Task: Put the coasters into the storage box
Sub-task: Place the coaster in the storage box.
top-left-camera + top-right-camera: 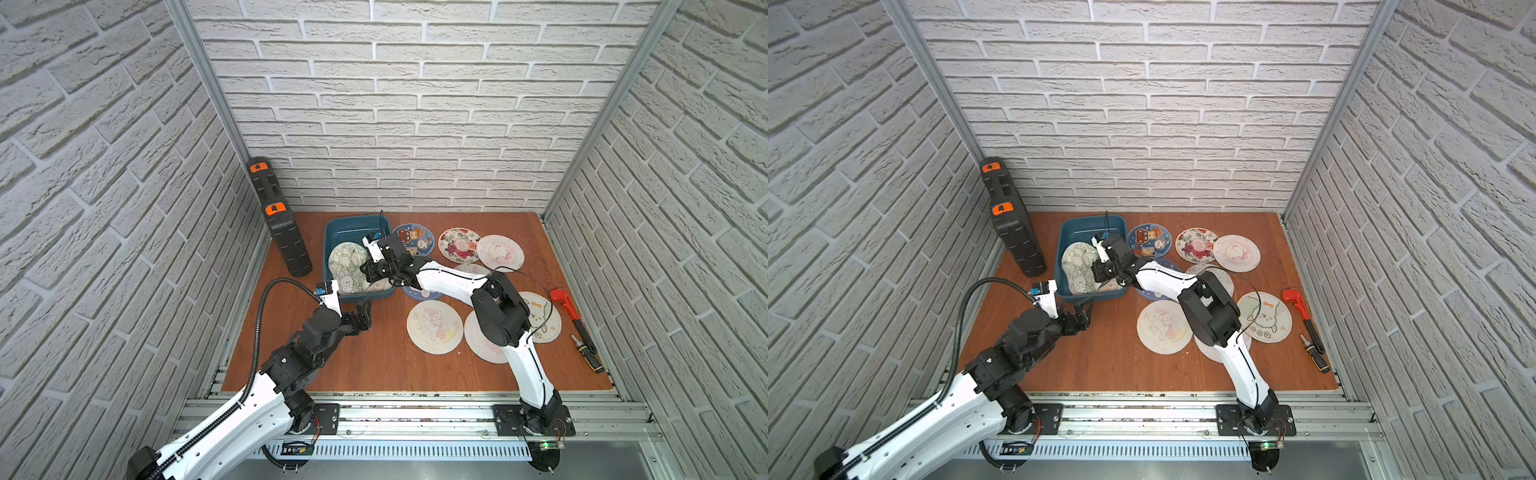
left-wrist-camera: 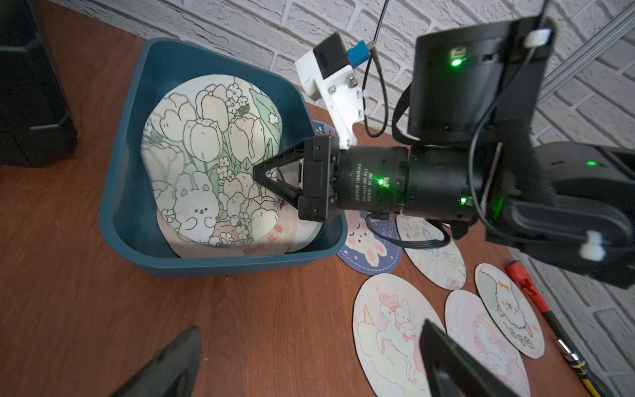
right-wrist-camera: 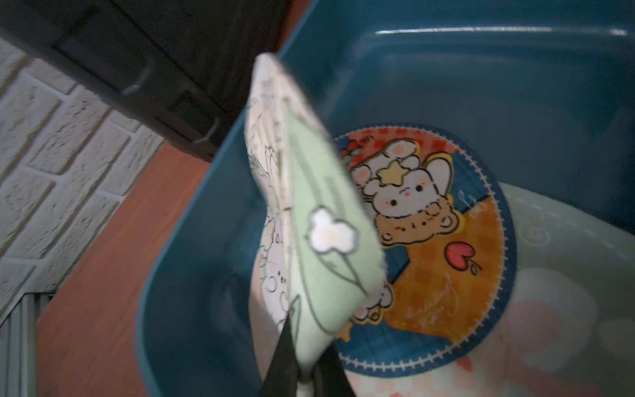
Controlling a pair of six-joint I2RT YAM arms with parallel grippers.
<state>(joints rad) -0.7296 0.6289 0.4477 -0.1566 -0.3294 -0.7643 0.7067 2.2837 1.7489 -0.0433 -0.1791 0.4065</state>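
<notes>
Between white brick walls (image 1: 415, 104) — coasters (image 1: 434, 326) dot the reddish table (image 1: 374, 365).

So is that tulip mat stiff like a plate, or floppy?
Probably floppy: the tulip mat bends and curls where the right gripper pinches its edge. Likely light, since that one small pinch props it up in the blue box. Flat, so unlikely to roll.
</notes>
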